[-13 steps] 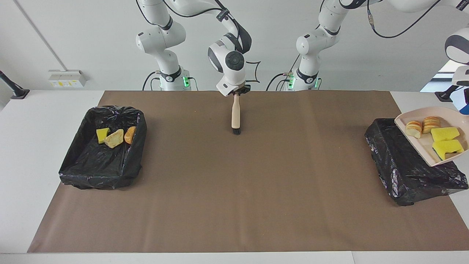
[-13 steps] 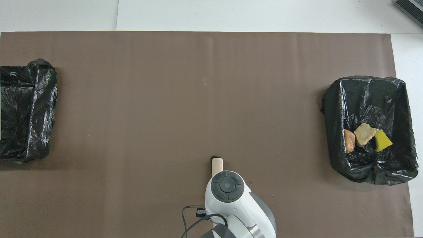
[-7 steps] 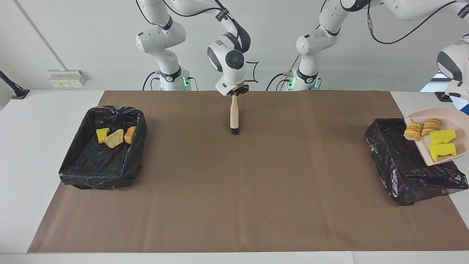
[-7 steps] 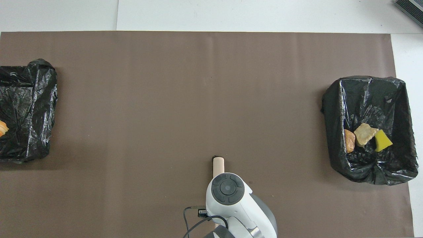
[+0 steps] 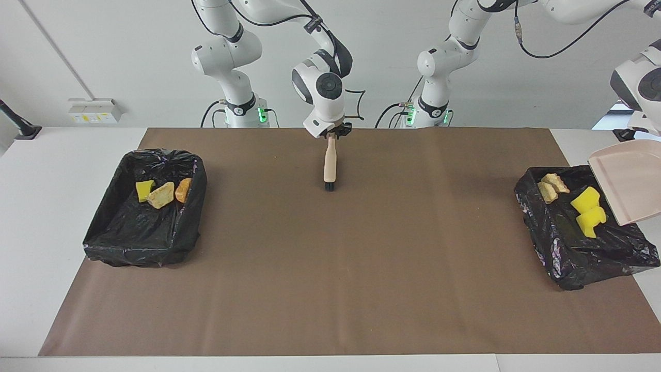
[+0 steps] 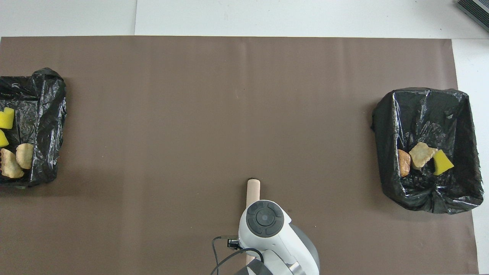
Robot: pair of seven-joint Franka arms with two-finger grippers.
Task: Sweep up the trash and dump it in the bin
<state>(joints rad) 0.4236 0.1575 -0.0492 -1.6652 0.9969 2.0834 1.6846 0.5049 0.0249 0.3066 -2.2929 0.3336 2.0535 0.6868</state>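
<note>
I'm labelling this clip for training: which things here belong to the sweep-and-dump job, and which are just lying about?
Job: trash scraps, four in the bin at the left arm's end, three in the other bin; dustpan tipped over the first bin, on the left gripper; brush at the right gripper.
Lying about: brown mat; wall socket box.

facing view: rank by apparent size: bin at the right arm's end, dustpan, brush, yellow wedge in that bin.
1. bin
2. dustpan, cut off by the frame edge and raised, so unsure
3. brush
4. yellow wedge
</note>
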